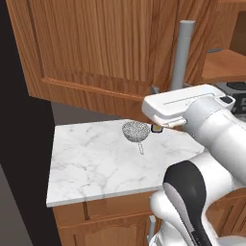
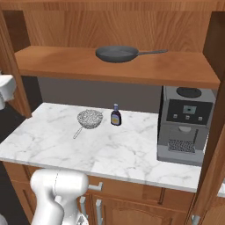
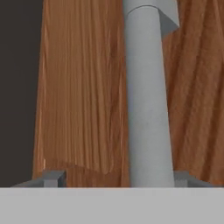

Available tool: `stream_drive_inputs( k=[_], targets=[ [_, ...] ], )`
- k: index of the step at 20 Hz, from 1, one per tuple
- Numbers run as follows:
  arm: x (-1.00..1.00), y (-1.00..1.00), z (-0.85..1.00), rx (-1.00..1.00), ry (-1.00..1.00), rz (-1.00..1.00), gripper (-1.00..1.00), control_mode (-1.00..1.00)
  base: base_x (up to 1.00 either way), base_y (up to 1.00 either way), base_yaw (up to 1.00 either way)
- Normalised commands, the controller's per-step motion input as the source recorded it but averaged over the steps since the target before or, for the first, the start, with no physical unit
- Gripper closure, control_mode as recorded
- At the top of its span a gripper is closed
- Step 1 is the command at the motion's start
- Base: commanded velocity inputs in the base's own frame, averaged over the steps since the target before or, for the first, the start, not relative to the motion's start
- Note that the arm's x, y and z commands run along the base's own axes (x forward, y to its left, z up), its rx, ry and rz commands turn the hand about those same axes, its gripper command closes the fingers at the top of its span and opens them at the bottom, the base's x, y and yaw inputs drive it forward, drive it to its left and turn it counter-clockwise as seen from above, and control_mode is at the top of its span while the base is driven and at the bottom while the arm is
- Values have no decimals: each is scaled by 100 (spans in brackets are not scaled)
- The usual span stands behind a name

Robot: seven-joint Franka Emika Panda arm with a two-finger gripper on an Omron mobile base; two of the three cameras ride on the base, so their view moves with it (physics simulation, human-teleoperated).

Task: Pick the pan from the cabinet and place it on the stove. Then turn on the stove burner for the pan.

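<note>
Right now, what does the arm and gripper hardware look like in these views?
Glossy white rounded arm links with a black band at the joint, and a flat white boxy hand section with a thin dark line along it. The gripper shows two small grey, square-edged fingertips. No cables or markings visible.

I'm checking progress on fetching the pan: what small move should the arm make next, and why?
Probably back the end effector off the grey door handle. Its fingertips stand apart on either side of the bar, the cabinet door is swung open, and the pan lies exposed on the shelf, free to reach next.
</note>
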Motion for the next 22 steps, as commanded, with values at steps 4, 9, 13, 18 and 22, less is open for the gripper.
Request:
stream_drive_inputs(
  k=[4, 9, 13, 18, 22],
  targets=[
    [-74, -35, -10, 9, -10, 1, -100, -100, 0, 0, 0],
    [-92, -62, -4, 16, -15, 2, -100, -100, 0, 0, 0],
    [-78, -72, -6, 17, -12, 4, -100, -100, 0, 0, 0],
    [-18, -72, -24, 17, -3, 12, -100, -100, 0, 0, 0],
    [22, -66, -36, 15, 0, 21, -100, -100, 0, 0, 0]
  ],
)
